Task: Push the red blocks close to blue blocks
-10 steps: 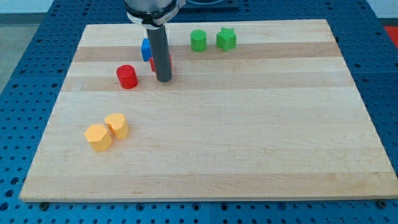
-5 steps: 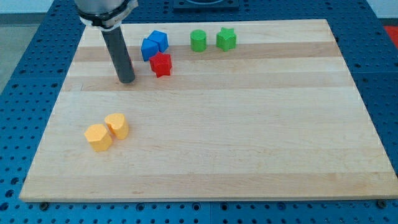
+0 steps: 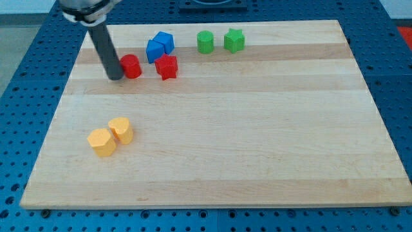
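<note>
About straight below your tip, well apart, two yellow blocks lie out of play on the board. Your tip has no claw to open or close; it is a bare rod, pressed to the left side of the red cylinder. Push straight toward the view's right and slightly up, keeping contact centred so the cylinder cannot roll off sideways. Right of it sit the two blue blocks, with the red star already touching them. Stop short of knocking that star. Two green blocks lie farther right.
</note>
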Controlling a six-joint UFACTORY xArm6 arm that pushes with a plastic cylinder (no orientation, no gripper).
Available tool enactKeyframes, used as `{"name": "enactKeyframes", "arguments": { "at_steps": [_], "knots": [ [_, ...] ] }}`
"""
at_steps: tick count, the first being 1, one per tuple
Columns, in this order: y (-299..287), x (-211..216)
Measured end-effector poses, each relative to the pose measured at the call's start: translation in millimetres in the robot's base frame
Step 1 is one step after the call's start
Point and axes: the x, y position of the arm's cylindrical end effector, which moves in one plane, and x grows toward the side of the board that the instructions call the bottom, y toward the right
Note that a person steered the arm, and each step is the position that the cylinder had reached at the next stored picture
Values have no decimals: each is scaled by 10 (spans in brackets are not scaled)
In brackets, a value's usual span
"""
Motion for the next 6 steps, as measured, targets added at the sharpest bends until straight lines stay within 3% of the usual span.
{"name": "enactKeyframes", "arguments": {
  "at_steps": [2,4,6],
  "knots": [
    [164,-70],
    [279,189],
    [731,222]
  ]
}}
